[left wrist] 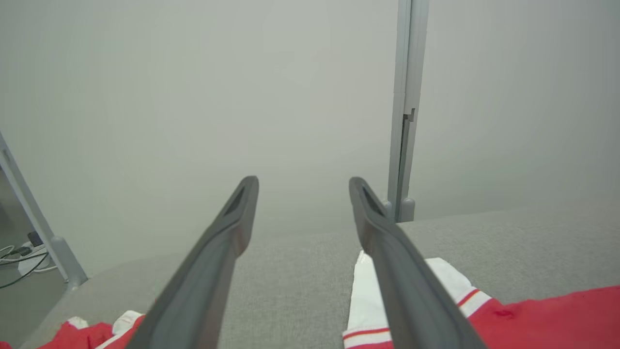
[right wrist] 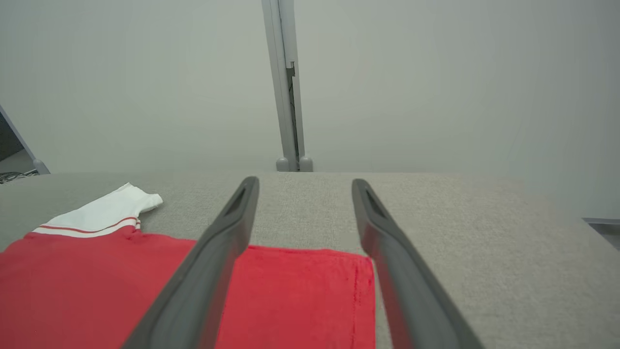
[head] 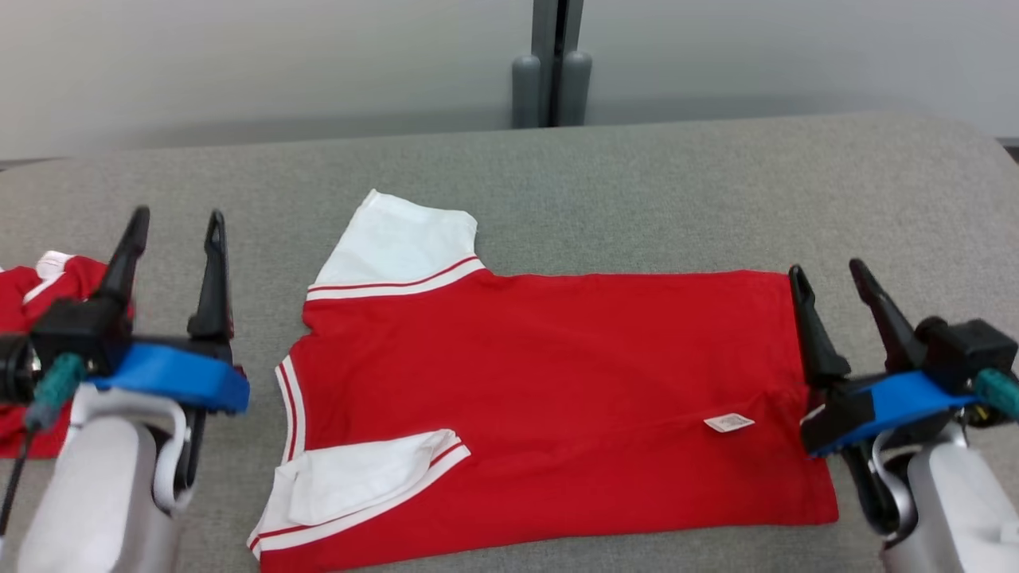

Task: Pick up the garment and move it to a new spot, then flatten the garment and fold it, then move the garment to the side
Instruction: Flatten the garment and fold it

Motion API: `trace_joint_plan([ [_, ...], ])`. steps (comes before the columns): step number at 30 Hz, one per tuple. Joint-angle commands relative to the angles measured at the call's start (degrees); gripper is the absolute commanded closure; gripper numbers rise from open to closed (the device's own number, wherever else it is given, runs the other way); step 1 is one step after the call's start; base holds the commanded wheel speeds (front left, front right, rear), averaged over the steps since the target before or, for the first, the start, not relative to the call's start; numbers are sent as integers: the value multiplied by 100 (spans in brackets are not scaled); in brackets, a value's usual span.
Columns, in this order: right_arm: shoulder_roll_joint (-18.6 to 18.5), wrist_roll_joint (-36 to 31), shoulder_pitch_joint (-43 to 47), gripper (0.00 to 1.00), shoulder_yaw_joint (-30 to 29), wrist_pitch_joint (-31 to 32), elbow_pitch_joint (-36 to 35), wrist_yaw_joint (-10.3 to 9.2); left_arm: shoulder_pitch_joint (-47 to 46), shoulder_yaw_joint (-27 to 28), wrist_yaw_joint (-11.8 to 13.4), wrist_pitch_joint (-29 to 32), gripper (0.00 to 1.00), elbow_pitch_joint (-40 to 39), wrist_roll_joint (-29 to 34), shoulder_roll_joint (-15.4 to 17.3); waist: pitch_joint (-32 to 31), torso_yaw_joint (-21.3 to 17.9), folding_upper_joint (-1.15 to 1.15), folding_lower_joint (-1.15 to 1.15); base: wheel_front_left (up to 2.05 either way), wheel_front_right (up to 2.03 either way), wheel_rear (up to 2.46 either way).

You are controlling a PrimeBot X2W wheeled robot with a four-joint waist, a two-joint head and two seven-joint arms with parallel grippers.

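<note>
On the grey desk point(head: 637, 183), centre: a red shirt point(head: 549, 374) lies sideways, neck end toward the robot's left, hem toward its right. The body is spread flat with few wrinkles. The white far sleeve point(head: 398, 239) sticks out away from the robot. The near sleeve point(head: 366, 477) is turned in over the red body. A small white label point(head: 728, 422) shows near the hem.

Left gripper point(head: 178, 215): fingers spread, nothing between them, held over bare desk just left of the neck end, apart from the cloth.

Right gripper point(head: 826, 268): spread likewise and empty, at the hem's far corner. Its inner finger overlaps the hem edge in the head view; cannot tell whether they touch. In the right wrist view the hem's far corner lies between its fingers.

Reading: one gripper at each short end suits a two-ended hold. Pinching both ends of the far edge and carrying it toward the near edge would take the cloth over as one sheet, without skew. Flattening looks done. With the near sleeve in and the far sleeve out, the fold looks begun, not finished.

Far left: a second red-and-white garment point(head: 32, 294) lies crumpled, partly behind the left gripper. Probably the side pile.

Risk: the left gripper snags it on the way down, or takes only the top layer at the sleeve.
</note>
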Motion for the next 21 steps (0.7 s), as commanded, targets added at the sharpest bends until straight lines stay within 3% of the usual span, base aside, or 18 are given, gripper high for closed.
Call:
trace_joint_plan([
  [1,-135,-63,-381,0,-6,128,73,1,-514,-106,-104,172,0,128,-23,96,192,-31,-1,0,0,0,0],
  [10,-479,-190,-1711,0,177,595,314,1,-2464,-696,-325,1092,0,812,-307,403,1199,-300,-1,0,0,0,0],
  [21,-571,-33,-2391,0,451,652,619,1,-3940,-2205,-326,1979,0,1874,-1318,862,1970,-596,-1,0,0,0,0],
])
